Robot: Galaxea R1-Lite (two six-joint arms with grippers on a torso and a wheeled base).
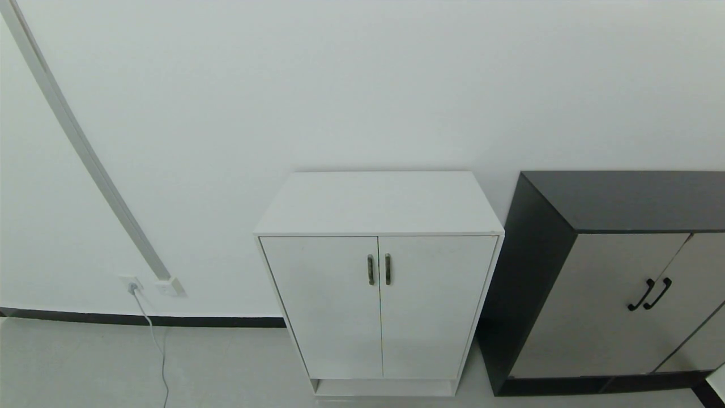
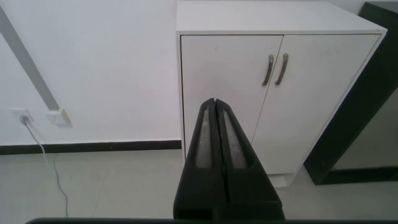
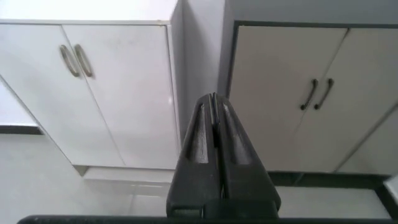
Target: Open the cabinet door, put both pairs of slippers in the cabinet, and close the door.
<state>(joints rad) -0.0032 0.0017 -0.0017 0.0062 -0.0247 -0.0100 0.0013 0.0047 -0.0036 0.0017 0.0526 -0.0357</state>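
White cabinet (image 1: 378,306) stands on the floor (image 1: 85,362), back against the wall (image 1: 340,85). Both doors shut; paired door handles (image 1: 379,270) meet at the centre seam.

Black cabinet (image 1: 600,283) stands just beside it, on the robot's right, doors also shut.

Left gripper (image 2: 215,102): fingers (image 2: 204,140) clenched together, grasping nothing. The white cabinet's front is beyond the tips, well apart.

Right gripper (image 3: 214,98): fingers (image 3: 200,140) clenched, grasping nothing, tips lined up with the gap between the two cabinets, touching neither.

Wall socket (image 1: 133,283) low on the wall, its cable (image 1: 161,351) trailing onto the floor.
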